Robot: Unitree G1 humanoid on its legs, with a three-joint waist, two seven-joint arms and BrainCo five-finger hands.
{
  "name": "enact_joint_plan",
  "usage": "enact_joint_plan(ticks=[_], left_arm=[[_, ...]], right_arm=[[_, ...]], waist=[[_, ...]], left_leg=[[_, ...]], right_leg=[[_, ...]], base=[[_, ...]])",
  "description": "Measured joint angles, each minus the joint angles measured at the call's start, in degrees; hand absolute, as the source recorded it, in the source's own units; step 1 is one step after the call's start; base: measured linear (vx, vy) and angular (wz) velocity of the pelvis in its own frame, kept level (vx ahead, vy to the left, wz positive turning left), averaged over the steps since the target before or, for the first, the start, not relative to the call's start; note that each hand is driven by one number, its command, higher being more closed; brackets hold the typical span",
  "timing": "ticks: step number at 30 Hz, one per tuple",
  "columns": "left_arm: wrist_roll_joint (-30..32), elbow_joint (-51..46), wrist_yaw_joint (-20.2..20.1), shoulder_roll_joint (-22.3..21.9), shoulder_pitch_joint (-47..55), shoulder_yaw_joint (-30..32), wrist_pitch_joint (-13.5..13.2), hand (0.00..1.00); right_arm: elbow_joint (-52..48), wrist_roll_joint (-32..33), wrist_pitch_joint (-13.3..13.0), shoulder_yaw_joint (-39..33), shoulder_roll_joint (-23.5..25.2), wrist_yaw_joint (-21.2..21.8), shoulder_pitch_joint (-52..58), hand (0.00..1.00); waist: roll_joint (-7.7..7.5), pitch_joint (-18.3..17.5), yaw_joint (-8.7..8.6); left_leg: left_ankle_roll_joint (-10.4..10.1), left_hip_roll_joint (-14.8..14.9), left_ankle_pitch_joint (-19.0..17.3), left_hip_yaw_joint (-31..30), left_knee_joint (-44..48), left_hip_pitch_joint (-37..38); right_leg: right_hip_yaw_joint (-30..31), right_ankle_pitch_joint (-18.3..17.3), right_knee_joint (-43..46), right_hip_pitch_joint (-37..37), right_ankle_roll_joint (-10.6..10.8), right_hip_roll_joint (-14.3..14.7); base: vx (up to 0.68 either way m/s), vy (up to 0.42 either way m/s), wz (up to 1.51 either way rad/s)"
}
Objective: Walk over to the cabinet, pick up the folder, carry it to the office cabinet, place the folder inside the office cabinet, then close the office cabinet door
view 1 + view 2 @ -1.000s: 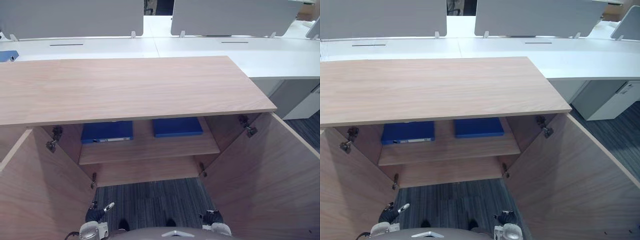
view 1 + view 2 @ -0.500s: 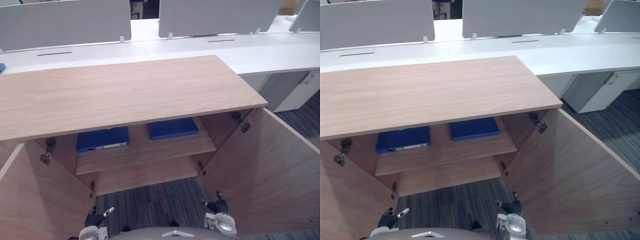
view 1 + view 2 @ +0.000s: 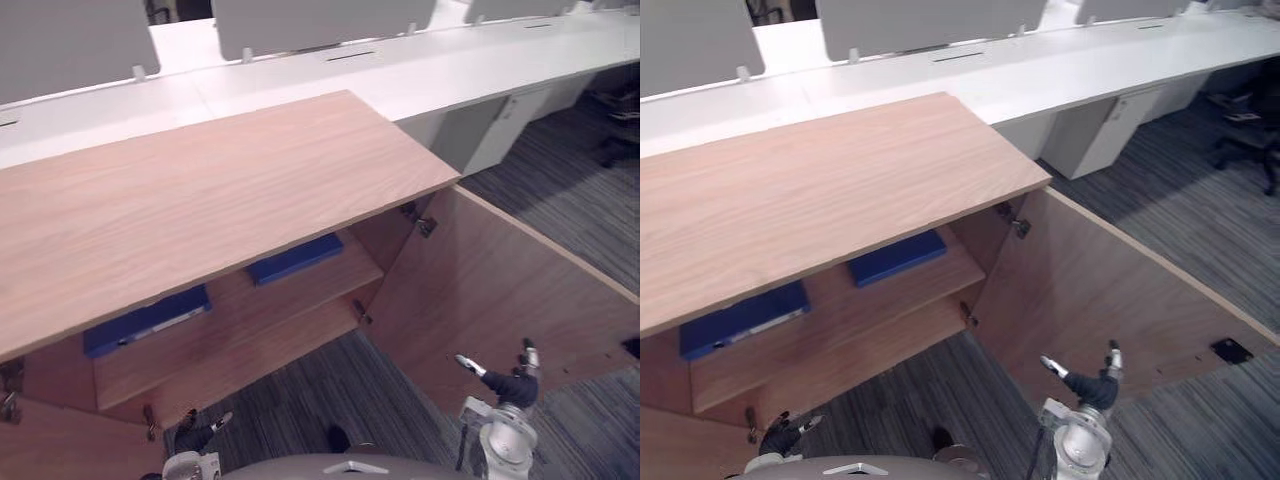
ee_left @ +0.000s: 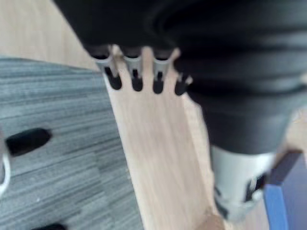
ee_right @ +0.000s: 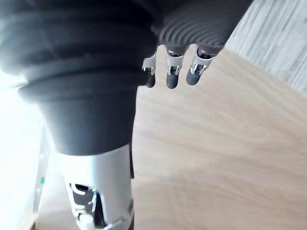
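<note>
**Folder shelved, door not yet closed**

The office cabinet (image 3: 200,190) stands open. On its upper shelf (image 3: 262,312) lie a left blue folder (image 3: 147,320) and a middle blue folder (image 3: 296,259), both flat. I cannot tell which of them is the task's own. Neither hand carries anything, so the placing looks done and closing the door is what remains.

The right door (image 3: 500,290) is swung wide. The right hand (image 3: 508,386) hangs just before the door's inner face, fingers and thumb straight and spread, gripping nothing. Whether it touches the wood is unclear. From that hand both folders sit at about ten o'clock, well apart.

The left hand (image 3: 190,437) is relaxed and empty. It hangs low at seven o'clock over the carpet (image 3: 330,395).
</note>
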Motion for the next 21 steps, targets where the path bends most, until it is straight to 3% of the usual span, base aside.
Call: enact_joint_plan(ticks=[3,8,15,21], left_arm=[[0.0,-2.24,0.05,-2.29,-0.14,0.48,-0.03,0.0],[-0.02,-2.24,0.08,-4.37,-0.92,1.06,-0.01,0.0],[0.01,-4.36,0.02,-4.38,-0.97,1.55,-0.06,0.0],[0.0,-4.37,-0.33,-4.37,-1.03,2.74,-0.06,0.0]], right_arm=[[-3.25,1.02,-0.25,-1.35,0.43,-1.08,1.25,0.0],[-4.87,4.36,-1.0,-3.7,1.21,-4.97,2.26,0.0],[-6.96,9.02,-2.47,-9.47,1.06,-7.1,2.16,0.0],[-6.31,15.59,-3.0,-18.73,0.32,-7.61,-2.52,0.0]], waist=[[0.9,0.47,-1.08],[1.71,0.81,-0.95],[2.41,1.04,-0.77],[2.32,1.09,-0.78]], left_leg=[[0.13,1.2,-2.48,2.43,3.38,0.13],[-0.26,2.47,-5.07,6.11,5.75,0.92],[-0.27,2.8,-5.24,5.94,6.1,0.9],[-0.4,2.85,-5.33,5.74,6.19,0.82]], right_leg=[[0.25,0.0,1.27,-0.08,0.0,0.7],[1.11,-0.2,2.28,-0.14,-0.19,1.63],[-0.11,-1.02,3.29,-0.24,-0.46,1.62],[-0.56,-1.71,3.72,-0.33,-0.45,1.53]], base=[[0.02,-0.06,-0.44],[-0.04,-0.059,-0.36],[-0.02,-0.056,0.02],[-0.02,-0.044,0.03]])
